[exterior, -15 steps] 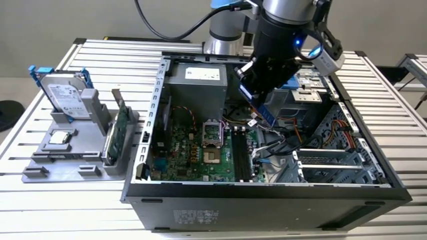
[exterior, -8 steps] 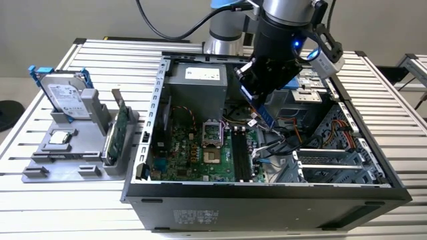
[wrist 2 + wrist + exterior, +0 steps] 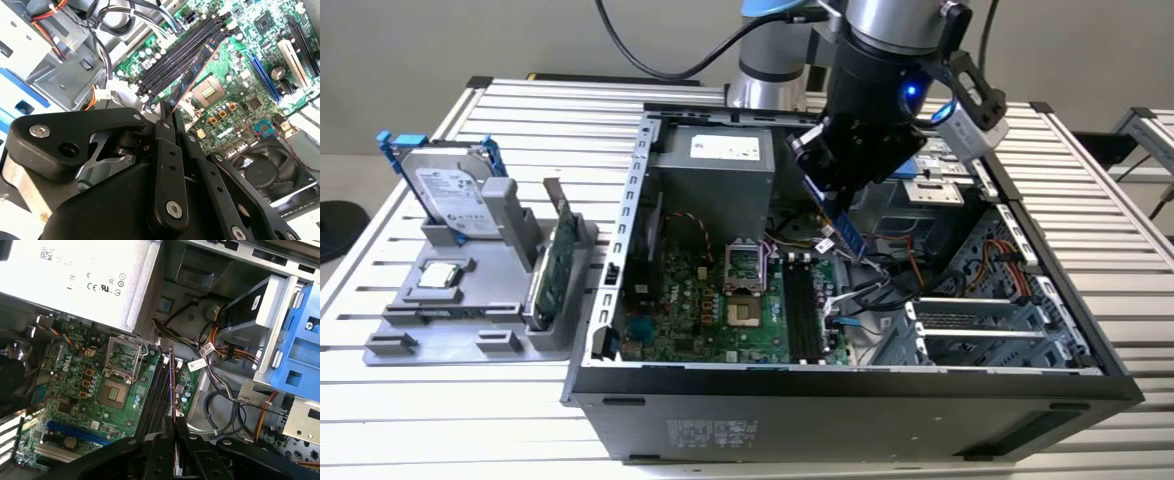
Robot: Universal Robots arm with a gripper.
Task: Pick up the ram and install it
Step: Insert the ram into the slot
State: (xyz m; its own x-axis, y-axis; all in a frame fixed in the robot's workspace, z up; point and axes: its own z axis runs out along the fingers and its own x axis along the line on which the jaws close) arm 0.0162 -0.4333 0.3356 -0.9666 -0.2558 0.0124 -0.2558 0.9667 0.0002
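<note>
My gripper [image 3: 835,203] hangs inside the open computer case [image 3: 627,215], shut on the ram [image 3: 846,234]. The ram is a thin dark-blue stick, held near its middle and tilted, its lower end pointing down toward the loose cables beside the black memory slots [image 3: 803,310] on the green motherboard [image 3: 694,300]. In the second wrist view the ram [image 3: 192,75] juts from the gripper [image 3: 168,108] and hovers over the slots [image 3: 175,57], apart from them. Seen edge-on in the first wrist view, the ram [image 3: 171,380] lines up roughly along the slots [image 3: 157,390] above my gripper [image 3: 175,422].
Loose cables [image 3: 881,275] and the drive cage [image 3: 987,330] crowd the case on the exterior view's right of the slots. The power supply [image 3: 720,165] sits behind, the processor socket [image 3: 744,268] beside the slots. Outside, a grey stand [image 3: 454,300] holds a green card [image 3: 550,275] and a hard drive [image 3: 451,190].
</note>
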